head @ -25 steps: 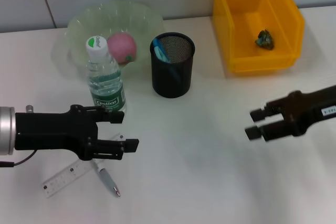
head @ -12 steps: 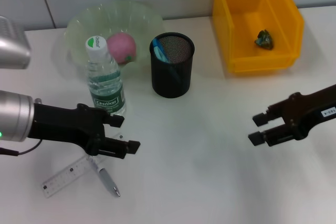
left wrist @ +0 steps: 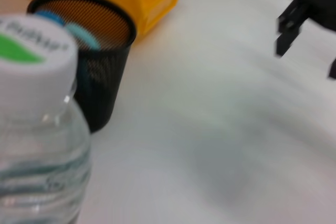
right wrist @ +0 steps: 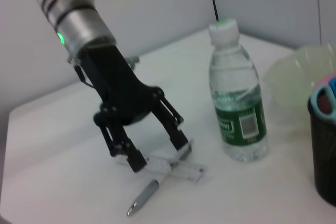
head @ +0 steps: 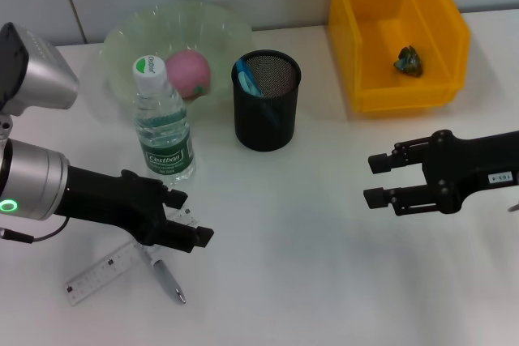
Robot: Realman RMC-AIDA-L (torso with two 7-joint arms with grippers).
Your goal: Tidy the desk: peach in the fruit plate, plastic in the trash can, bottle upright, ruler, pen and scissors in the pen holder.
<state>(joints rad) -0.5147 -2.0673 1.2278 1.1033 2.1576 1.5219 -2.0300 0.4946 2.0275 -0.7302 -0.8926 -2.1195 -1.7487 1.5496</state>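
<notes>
My left gripper (head: 190,216) hangs open low over the clear ruler (head: 104,269) and the silver pen (head: 167,279) at the front left. In the right wrist view its open fingers (right wrist: 137,162) straddle the ruler (right wrist: 181,169), with the pen (right wrist: 142,199) just in front. The bottle (head: 162,131) stands upright behind them. A pink peach (head: 189,73) lies in the green fruit plate (head: 122,38). Blue scissors handles (head: 247,80) stick out of the black mesh pen holder (head: 267,115). Crumpled plastic (head: 409,61) sits in the yellow trash can (head: 389,95). My right gripper (head: 375,180) hovers open at the right.
The bottle cap (left wrist: 31,51) fills the near part of the left wrist view, with the pen holder (left wrist: 100,77) behind it. A wall runs along the table's far edge. Bare table lies between the two grippers.
The left gripper has tilted down and dropped closer to the ruler and pen. The right gripper has shifted left and levelled out.
</notes>
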